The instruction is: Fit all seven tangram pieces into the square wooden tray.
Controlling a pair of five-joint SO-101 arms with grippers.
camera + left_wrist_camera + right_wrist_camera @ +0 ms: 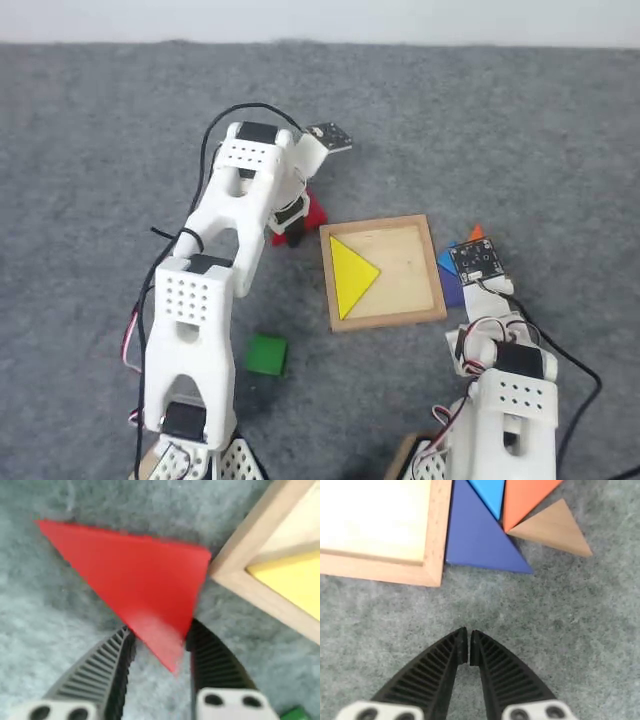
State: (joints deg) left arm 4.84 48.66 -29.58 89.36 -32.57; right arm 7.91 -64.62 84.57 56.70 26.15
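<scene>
— Left fingers (105,670) first, since they sit nearest your wrist camera: how do they stand?

— Mine pinch the narrow corner of the red triangle (140,580), one ribbed finger against each edge. That corner points back at my wrist and the piece widens away from me. Another of its corners lies just beside an outer corner of the square wooden tray (250,575). Whether it is lifted off the grey tabletop (580,630) I cannot tell. My right fingers (430,675) are pressed together tip to tip, gripping nothing, over the tabletop near the tray's other side.

— How many pieces do you count?

— Seven, one of each colour. One yellow triangle (350,275) lies in the tray. Its long side runs flat along the wall nearest my left arm, and its square corner points towards the tray's middle. One green square (266,355) lies on the tabletop close by my left arm, apart from the tray. Four cluster outside the wall on my right arm's side. One dark blue triangle (477,540) has an edge touching the tray's rim. Beside it are one light blue piece (490,492) whose shape I cannot tell and one orange triangle (525,497). One pale wooden triangle (552,530) meets the orange and dark blue ones with its tip.

— And the tray?

— One tray, lying flat between my two arms.
</scene>
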